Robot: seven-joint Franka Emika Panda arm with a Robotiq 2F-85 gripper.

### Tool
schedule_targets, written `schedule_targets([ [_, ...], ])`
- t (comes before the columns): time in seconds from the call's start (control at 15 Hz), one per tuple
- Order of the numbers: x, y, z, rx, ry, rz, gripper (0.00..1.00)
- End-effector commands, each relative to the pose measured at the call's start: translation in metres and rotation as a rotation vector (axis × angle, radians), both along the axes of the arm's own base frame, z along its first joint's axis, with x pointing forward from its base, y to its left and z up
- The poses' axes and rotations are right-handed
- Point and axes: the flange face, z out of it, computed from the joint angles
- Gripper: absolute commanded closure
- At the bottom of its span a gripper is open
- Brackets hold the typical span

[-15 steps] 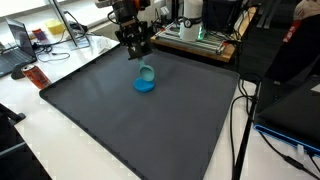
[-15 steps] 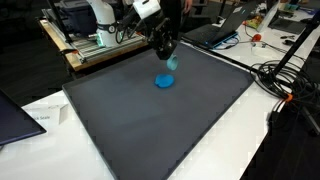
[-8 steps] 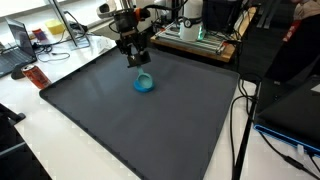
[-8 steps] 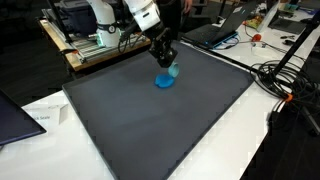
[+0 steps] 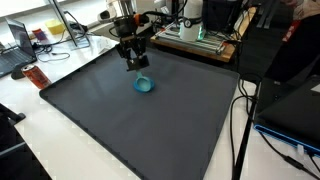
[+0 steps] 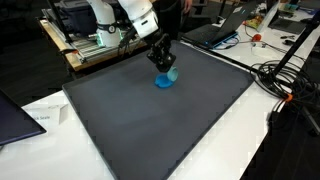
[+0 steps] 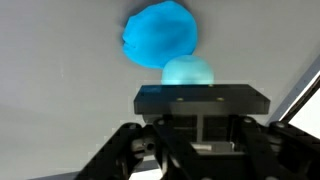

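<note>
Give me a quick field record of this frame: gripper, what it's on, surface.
gripper: black gripper, fingers half open, low over the far part of the mat
held: pale blue rounded piece, apparently pinched at the fingertips
beneath: bright blue round flat piece lying on the mat; cannot tell whether the pale piece touches it
surface: dark grey square mat on a white table
</note>
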Motion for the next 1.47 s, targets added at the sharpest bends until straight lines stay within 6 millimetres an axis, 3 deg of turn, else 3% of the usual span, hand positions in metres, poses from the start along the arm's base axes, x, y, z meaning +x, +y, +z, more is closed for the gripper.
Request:
schedule_targets([
  [0.0,0.003,-0.007,-0.012,-0.012,0.002,0.008,0.77],
  [0.4,0.001,-0.012,-0.028,-0.07,0.053,0.04,0.77],
  [1.4,-0.006,-0.017,-0.047,-0.159,0.189,0.193,0.77],
])
